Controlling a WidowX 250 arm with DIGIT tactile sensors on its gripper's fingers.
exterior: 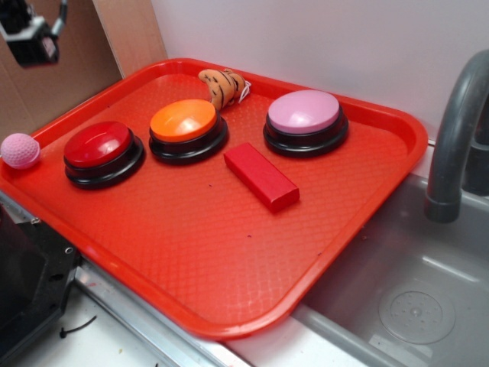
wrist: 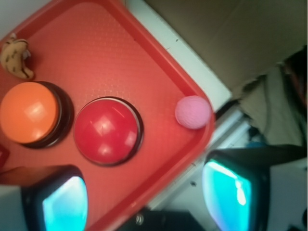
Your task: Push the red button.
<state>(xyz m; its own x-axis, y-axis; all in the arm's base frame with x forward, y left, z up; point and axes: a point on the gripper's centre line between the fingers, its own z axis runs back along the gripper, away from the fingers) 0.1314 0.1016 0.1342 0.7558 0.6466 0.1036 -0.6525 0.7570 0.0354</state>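
The red button (exterior: 98, 145) (wrist: 106, 130), a glossy dark-red dome on a black base, sits at the left of the red tray (exterior: 229, 252). My gripper (exterior: 34, 34) hangs high above the tray's near left edge, well clear of the button. In the wrist view the gripper (wrist: 147, 199) is open: its two cyan-lit fingers (wrist: 65, 204) stand wide apart with nothing between them. The button lies just ahead of the left finger, far below.
An orange button (exterior: 183, 122) (wrist: 29, 113) and a pink button (exterior: 304, 113) share the tray with a flat red block (exterior: 261, 176) and a brown toy (exterior: 223, 88). A pink ball (exterior: 20, 150) (wrist: 192, 112) rests on the tray's left rim. A sink (exterior: 405, 298) and grey faucet (exterior: 454, 130) lie right.
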